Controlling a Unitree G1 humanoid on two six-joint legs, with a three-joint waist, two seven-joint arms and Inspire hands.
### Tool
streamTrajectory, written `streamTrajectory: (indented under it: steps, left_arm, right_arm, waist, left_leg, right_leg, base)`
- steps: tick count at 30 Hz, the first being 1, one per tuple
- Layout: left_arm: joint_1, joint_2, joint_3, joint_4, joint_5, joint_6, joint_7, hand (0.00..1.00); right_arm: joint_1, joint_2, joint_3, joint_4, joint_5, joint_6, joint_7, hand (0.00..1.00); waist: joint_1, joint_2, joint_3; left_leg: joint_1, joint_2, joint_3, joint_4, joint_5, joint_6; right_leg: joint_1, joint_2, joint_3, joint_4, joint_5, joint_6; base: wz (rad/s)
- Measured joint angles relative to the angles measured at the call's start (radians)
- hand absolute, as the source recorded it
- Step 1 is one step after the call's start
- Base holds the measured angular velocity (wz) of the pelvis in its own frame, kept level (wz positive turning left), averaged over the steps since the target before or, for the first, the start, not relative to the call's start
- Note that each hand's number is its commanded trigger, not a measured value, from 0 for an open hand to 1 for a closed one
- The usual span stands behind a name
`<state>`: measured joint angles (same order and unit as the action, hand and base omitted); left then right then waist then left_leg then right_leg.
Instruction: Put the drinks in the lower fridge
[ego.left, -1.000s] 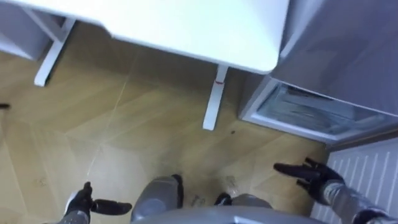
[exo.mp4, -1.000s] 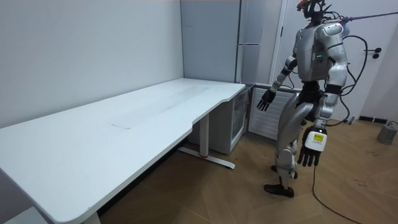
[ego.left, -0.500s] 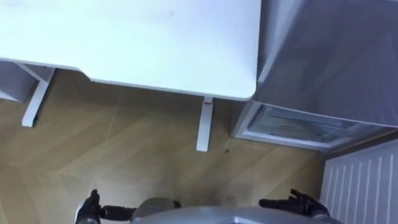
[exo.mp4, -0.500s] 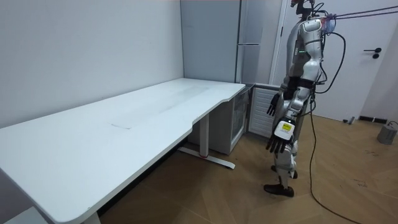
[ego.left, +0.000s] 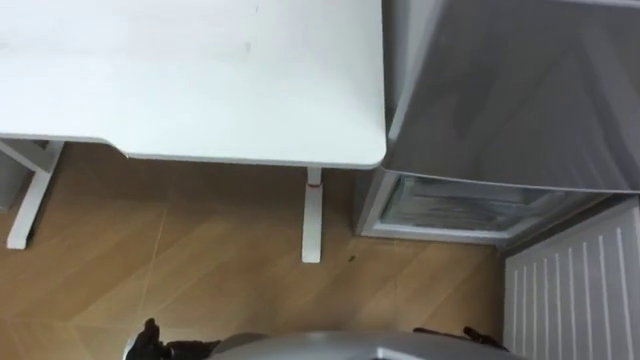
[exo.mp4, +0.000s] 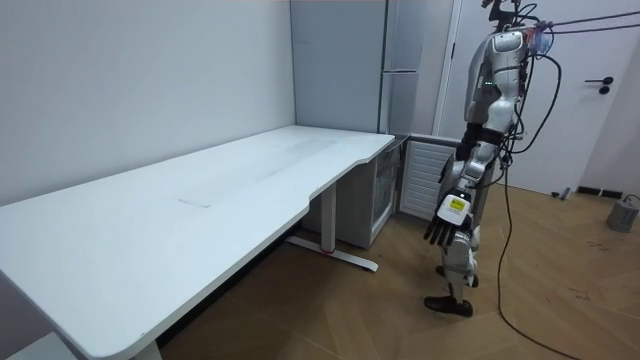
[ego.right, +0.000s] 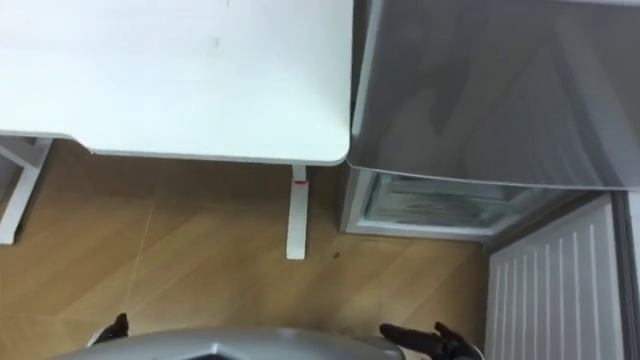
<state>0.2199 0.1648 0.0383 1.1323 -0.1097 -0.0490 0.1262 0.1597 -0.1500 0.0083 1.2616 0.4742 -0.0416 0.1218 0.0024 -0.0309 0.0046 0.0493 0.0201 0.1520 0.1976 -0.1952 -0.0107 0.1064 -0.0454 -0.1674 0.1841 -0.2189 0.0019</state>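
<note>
Room view is showing left hand (exo.mp4: 448, 222) and right hand (ego.right: 440, 342) hanging empty, fingers straight; where the drinks are I cannot tell, so the robot is risking reaching the lower fridge (ego.left: 460, 205) empty-handed or clipping the bench (exo.mp4: 200, 220)

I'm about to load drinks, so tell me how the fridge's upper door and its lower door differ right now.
The upper door is shut; the lower door stands swung open, baring its compartment. The upper door shows a smooth grey front, the lower door a white ribbed inner face. Both belong to one fridge beside the white table.
</note>
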Motion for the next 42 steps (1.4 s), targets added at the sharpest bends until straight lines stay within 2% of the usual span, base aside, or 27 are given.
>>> streamTrajectory:
  steps: [3,4,10,15,18,21,24,27,30,31,34,38,42]
  left_arm:
    - [0.006,0.000,0.002,0.000,0.019,0.018,0.000,0.00]
    - [0.008,0.000,0.002,0.002,0.034,0.024,0.000,0.00]
    - [0.006,0.000,0.059,-0.002,0.232,0.057,0.000,0.00]
    - [-0.020,-0.002,0.060,-0.002,0.280,0.096,0.000,0.00]
    - [-0.043,-0.001,0.061,-0.003,0.280,0.092,0.000,0.00]
    - [-0.054,-0.001,0.074,-0.003,0.282,0.088,0.000,0.00]
    - [-0.045,0.005,0.081,-0.013,0.292,0.083,0.000,0.00]
    - [-0.023,0.015,0.080,-0.014,0.303,0.079,0.000,0.00]
    - [-0.007,0.018,0.091,-0.014,0.325,0.078,0.000,0.00]
    - [-0.004,0.017,0.112,-0.014,0.350,0.077,0.002,0.00]
    - [0.002,0.017,0.125,-0.013,0.388,0.074,0.036,0.00]
    - [0.032,0.019,0.125,-0.067,0.398,0.071,0.040,0.00]
    - [0.033,0.018,0.125,-0.105,0.430,0.071,0.036,0.00]
  right_arm:
    - [-0.003,0.000,-0.013,0.016,0.000,0.001,-0.001,0.00]
    - [-0.004,0.000,-0.017,0.025,0.001,0.001,-0.002,0.00]
    - [-0.005,0.000,-0.073,0.034,-0.036,0.028,-0.009,0.00]
    - [-0.013,-0.001,-0.082,0.032,-0.043,0.044,-0.016,0.00]
    - [-0.021,-0.003,-0.097,0.034,-0.063,0.047,-0.025,0.00]
    - [-0.019,-0.004,-0.151,0.032,-0.109,0.046,-0.047,0.00]
    - [-0.016,-0.010,-0.185,0.022,-0.117,0.047,-0.071,0.00]
    - [-0.018,-0.018,-0.208,-0.023,-0.116,0.052,-0.108,0.00]
    - [-0.023,-0.023,-0.282,-0.101,-0.120,0.057,-0.166,0.00]
    - [-0.024,-0.024,-0.315,-0.157,-0.127,0.055,-0.194,0.00]
    - [-0.047,-0.051,-0.347,-0.233,-0.151,0.030,-0.273,0.00]
    - [-0.061,-0.082,-0.361,-0.379,-0.300,0.010,-0.401,0.00]
    - [-0.055,-0.080,-0.363,-0.531,-0.483,0.007,-0.495,0.00]
  waist:
    - [-0.002,0.001,-0.0028]
    - [-0.001,0.003,-0.0065]
    - [-0.008,0.001,-0.0025]
    - [-0.034,0.002,-0.0017]
    - [-0.046,0.003,-0.0011]
    - [-0.059,0.005,0.0002]
    - [-0.064,0.005,0.0003]
    - [-0.081,-0.003,-0.0015]
    - [-0.083,-0.015,-0.0045]
    - [-0.083,-0.015,-0.0028]
    - [-0.085,-0.022,-0.0023]
    - [-0.085,-0.031,-0.0047]
    - [-0.080,-0.033,-0.0047]
  left_leg:
    - [0.009,0.002,0.010,0.002,0.000,0.000]
    - [0.010,0.002,0.010,0.002,0.000,0.000]
    - [0.034,0.001,0.011,0.001,0.000,0.001]
    - [0.040,0.002,0.011,0.001,0.000,0.001]
    - [0.043,0.001,0.010,-0.001,0.000,0.001]
    - [0.043,0.001,0.012,-0.003,0.000,0.001]
    - [0.042,0.002,0.025,-0.013,0.000,0.001]
    - [0.044,0.002,0.035,-0.018,0.000,0.001]
    - [0.049,0.001,0.038,-0.027,0.000,0.001]
    - [0.048,0.000,0.039,-0.030,0.000,0.001]
    - [0.047,0.000,0.038,-0.033,0.000,0.001]
    - [0.043,-0.002,0.040,-0.033,0.000,0.001]
    - [0.041,-0.002,0.040,-0.033,0.000,0.001]
  right_leg:
    - [0.000,0.001,0.019,-0.005,0.002,-0.001]
    - [0.003,0.003,0.026,-0.012,0.005,0.001]
    - [0.028,0.004,0.035,-0.016,0.006,0.003]
    - [0.034,0.005,0.036,-0.018,0.007,0.002]
    - [0.036,0.004,0.036,-0.017,0.006,0.002]
    - [0.035,0.004,0.039,-0.017,0.006,0.003]
    - [0.021,0.006,0.054,-0.013,0.004,0.003]
    - [0.016,0.006,0.059,-0.013,0.004,0.003]
    - [0.015,0.006,0.060,-0.014,0.004,0.003]
    - [0.013,0.006,0.061,-0.016,0.004,0.003]
    - [0.012,0.006,0.061,-0.018,0.004,0.004]
    - [0.010,0.005,0.060,-0.017,0.004,0.004]
    - [0.007,0.005,0.061,-0.017,0.004,0.004]
  base:
    - [-0.15]
    - [-0.09]
    - [-0.01]
    - [0.00]
    - [0.00]
    - [-0.01]
    - [-0.13]
    - [-0.11]
    - [-0.04]
    - [0.00]
    - [0.00]
    - [0.00]
    - [0.00]
